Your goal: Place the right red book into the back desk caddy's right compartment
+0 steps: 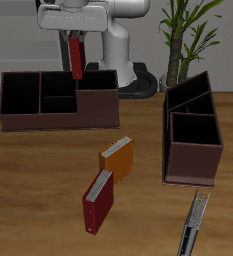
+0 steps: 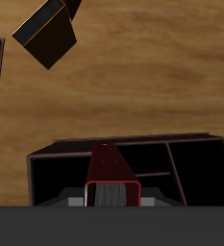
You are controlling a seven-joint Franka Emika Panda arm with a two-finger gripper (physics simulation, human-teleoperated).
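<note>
My gripper (image 1: pixel 77 45) is shut on the right red book (image 1: pixel 78 60) and holds it upright in the air above the back desk caddy (image 1: pixel 38 112). The book's lower end hangs just above the caddy's top, about over the wall between the small middle sections and the taller right compartment (image 1: pixel 98 80). In the wrist view the red book (image 2: pixel 110 168) points down at the caddy (image 2: pixel 195 159), with the right compartment (image 2: pixel 58 178) beside it. The fingers themselves are mostly hidden by the book.
An orange book (image 1: pixel 118 158) and the other red book (image 1: pixel 98 200) lie on the table nearer the front edge. A shorter dark caddy (image 1: pixel 193 135) stands off to the side, with a slim black-and-grey book (image 1: pixel 194 225) before it. A plant (image 1: pixel 188 35) stands at the back.
</note>
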